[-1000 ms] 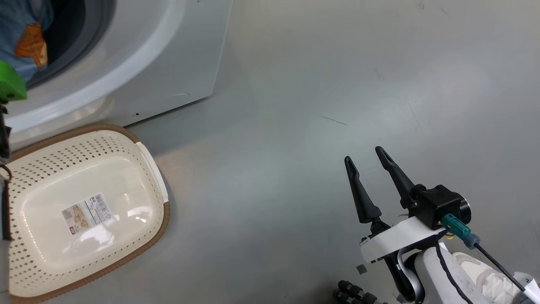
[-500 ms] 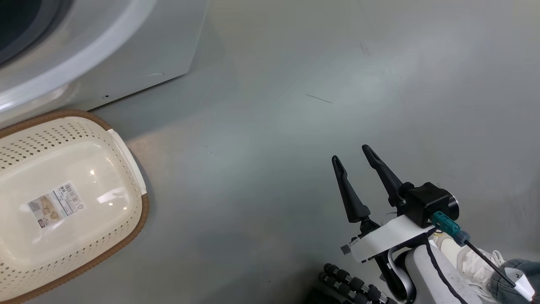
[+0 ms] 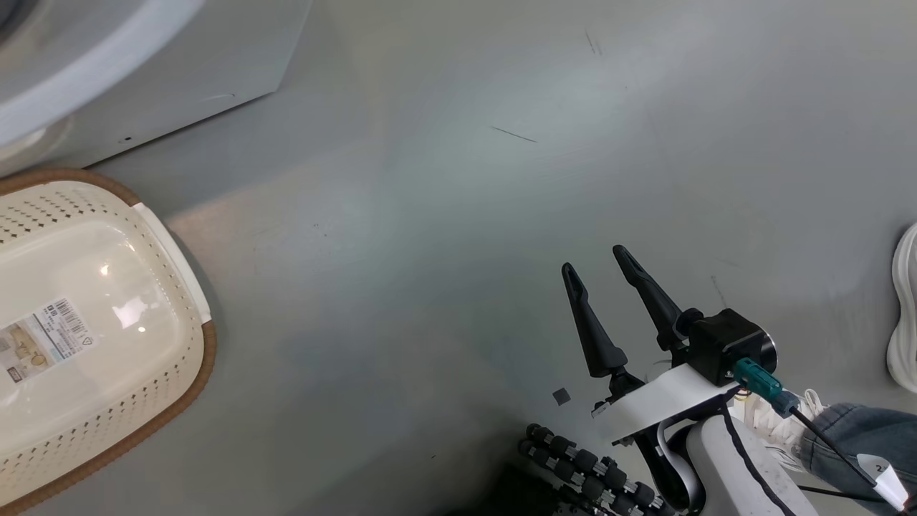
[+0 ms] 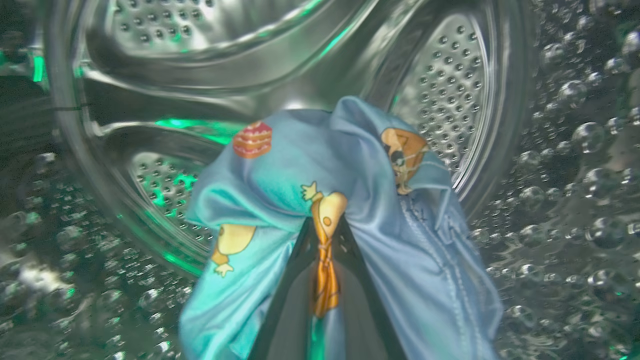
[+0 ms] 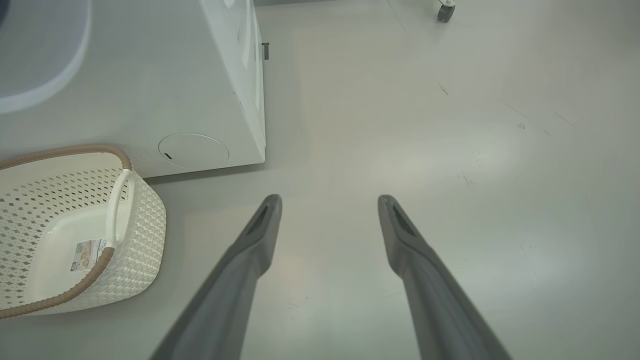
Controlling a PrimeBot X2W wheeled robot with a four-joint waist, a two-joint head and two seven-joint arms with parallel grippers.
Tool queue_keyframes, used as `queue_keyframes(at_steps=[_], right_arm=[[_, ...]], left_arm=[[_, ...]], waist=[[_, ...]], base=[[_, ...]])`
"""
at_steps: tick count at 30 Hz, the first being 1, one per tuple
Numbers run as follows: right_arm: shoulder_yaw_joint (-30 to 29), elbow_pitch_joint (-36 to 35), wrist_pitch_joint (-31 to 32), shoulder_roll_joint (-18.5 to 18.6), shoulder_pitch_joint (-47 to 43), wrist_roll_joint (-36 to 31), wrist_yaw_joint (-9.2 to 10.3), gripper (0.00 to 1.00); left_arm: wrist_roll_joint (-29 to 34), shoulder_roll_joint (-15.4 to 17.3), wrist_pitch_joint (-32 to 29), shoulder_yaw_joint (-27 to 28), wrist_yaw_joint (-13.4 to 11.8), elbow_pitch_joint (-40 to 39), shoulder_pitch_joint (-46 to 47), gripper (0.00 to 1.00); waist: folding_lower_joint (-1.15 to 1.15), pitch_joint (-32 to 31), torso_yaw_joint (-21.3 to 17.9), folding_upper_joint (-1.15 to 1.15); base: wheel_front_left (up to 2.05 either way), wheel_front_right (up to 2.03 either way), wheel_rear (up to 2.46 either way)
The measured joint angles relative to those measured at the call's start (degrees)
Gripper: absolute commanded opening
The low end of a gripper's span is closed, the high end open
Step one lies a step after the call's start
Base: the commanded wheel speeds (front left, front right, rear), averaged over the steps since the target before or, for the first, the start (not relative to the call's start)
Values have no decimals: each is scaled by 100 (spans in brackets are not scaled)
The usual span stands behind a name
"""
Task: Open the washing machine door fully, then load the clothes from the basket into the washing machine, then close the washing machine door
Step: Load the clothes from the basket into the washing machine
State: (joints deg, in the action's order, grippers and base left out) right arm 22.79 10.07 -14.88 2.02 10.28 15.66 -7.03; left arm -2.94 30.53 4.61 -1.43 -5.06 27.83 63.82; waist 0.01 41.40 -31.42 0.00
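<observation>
Your left pincer (image 4: 324,222) is clenched tight on the clothes (image 4: 280,170). The light blue cloth with the orange-brown cartoon figures is pinched between the two dark fingers (image 4: 292,300). It bunches up over their tips and hangs down on both sides. Pincer and clothes are inside the washing machine (image 3: 179,79). The shiny steel drum (image 4: 445,75), full of little holes, is all around them. You cannot tell if the cloth touches the drum.

Your right pincer (image 3: 594,259) is released. Its fingers are spread wide with nothing between them. It hovers over the bare grey floor (image 3: 430,215), well apart from the clothes and the washing machine.

The basket (image 3: 43,208) stands on the floor at the left, just beside the bottom front of the washing machine. You can see the label (image 3: 46,340) on the bottom of the basket. The right pincer is well apart from the basket too.

A person's white shoe (image 3: 904,315) is on the floor at the far right edge. A leg in blue jeans (image 3: 845,430) is near your right arm.
</observation>
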Motion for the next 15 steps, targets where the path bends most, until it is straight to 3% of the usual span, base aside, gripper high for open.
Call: queue_keyframes(at_steps=[12, 15], right_arm=[[-37, -9, 0, -7, -26, 0, 0, 100], [23, -3, 0, -9, -26, 1, 0, 100]], left_arm=[[198, 0, -1, -209, 0, 659, 460, 0], [205, 2, -30, -185, -1, 883, 460, 36]], waist=[[0, 242, -49, 0], [0, 209, -66, 0]], base=[[0, 0, 0], [0, 0, 0]])
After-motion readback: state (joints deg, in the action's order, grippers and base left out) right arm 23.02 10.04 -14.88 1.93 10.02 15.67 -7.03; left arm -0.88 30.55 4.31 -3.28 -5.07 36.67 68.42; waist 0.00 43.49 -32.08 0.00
